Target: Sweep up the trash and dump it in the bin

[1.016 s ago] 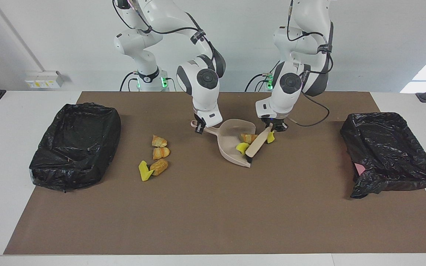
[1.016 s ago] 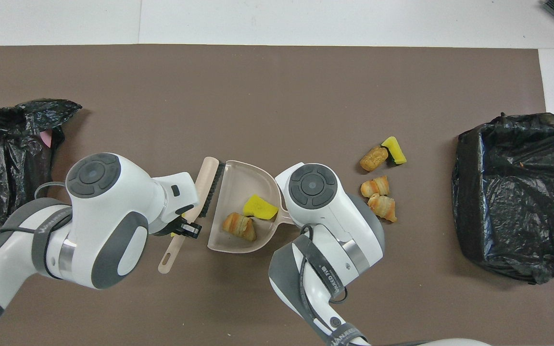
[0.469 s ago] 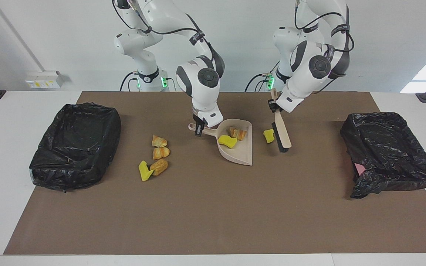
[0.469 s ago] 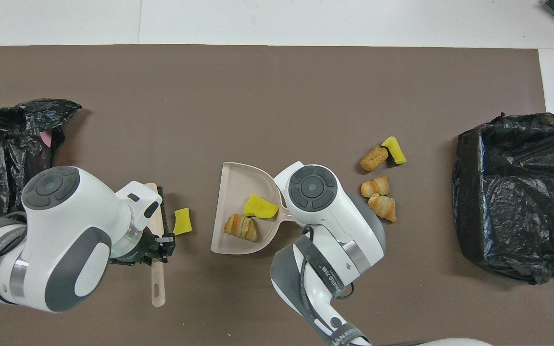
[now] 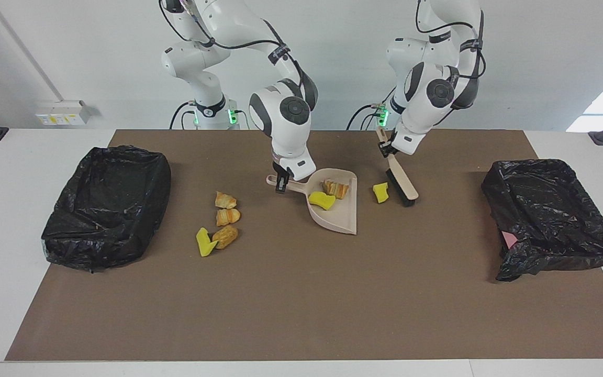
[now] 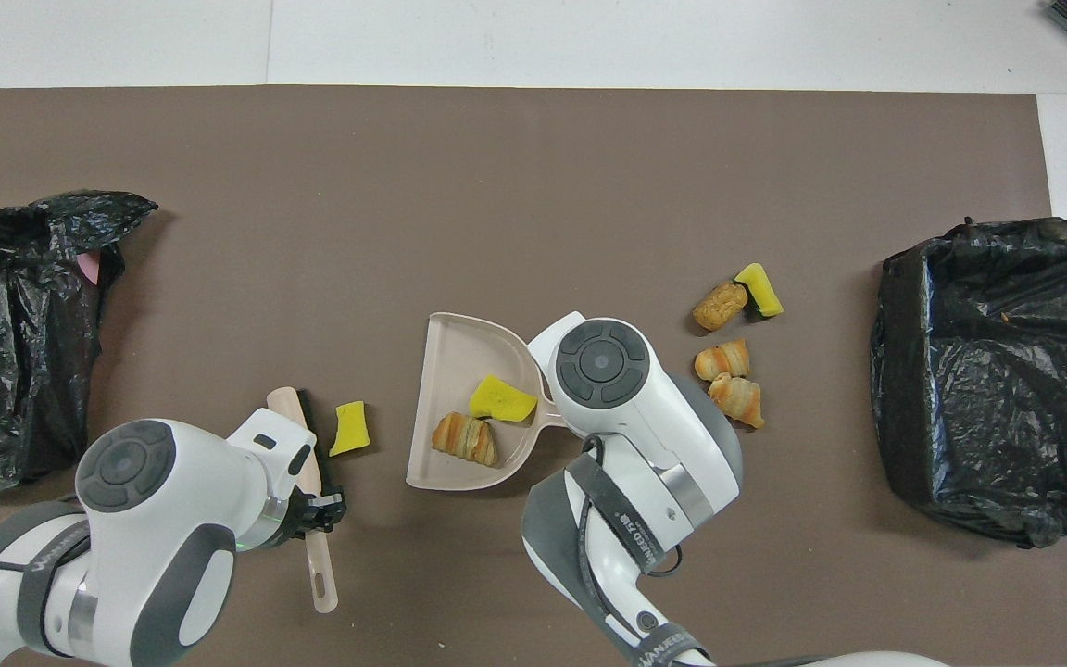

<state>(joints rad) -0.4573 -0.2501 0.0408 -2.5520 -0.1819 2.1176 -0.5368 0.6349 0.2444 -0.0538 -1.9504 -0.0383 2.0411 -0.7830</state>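
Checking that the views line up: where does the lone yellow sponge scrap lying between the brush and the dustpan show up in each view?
Facing view: the yellow sponge scrap lies on the mat right of the dustpan, beside the brush.
Overhead view: the scrap lies left of the dustpan, beside the brush.
Shared landmark: the dustpan.

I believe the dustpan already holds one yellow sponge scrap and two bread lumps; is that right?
Not quite: the dustpan holds one yellow sponge scrap and only one bread lump, as the overhead view shows. The other three bread lumps lie on the mat toward the right arm's end.
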